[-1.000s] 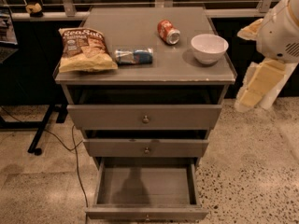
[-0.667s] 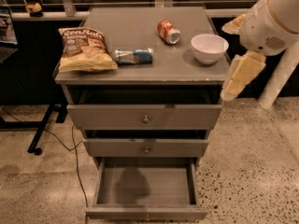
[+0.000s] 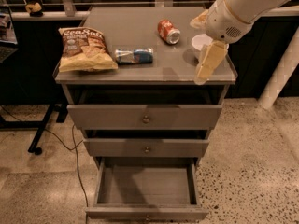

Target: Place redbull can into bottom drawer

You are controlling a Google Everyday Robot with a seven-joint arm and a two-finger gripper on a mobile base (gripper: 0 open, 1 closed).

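Gripper [image 3: 209, 59] hangs over the front corner of the counter [image 3: 140, 22] at about 4 o'clock, just in front of the white bowl [image 3: 200, 41]. It is open, and no can shows in it. At 9 o'clock from it, well apart, the redbull can [image 3: 134, 55] lies on its side, its long axis running 9 to 3. Just beyond the can at 9 o'clock is the chip bag [image 3: 86, 49], and at 1 o'clock from the can lies the red-orange can [image 3: 168, 31].

The step in hand looks like the reach for the grasp. It would go best coming from above, closing across the can's narrow width at mid-length so the can cannot roll, and staying clear of the bag. The bottom drawer [image 3: 147, 213] stands pulled out at 6 o'clock, below the two upper drawers [image 3: 145, 117], ready to receive it.
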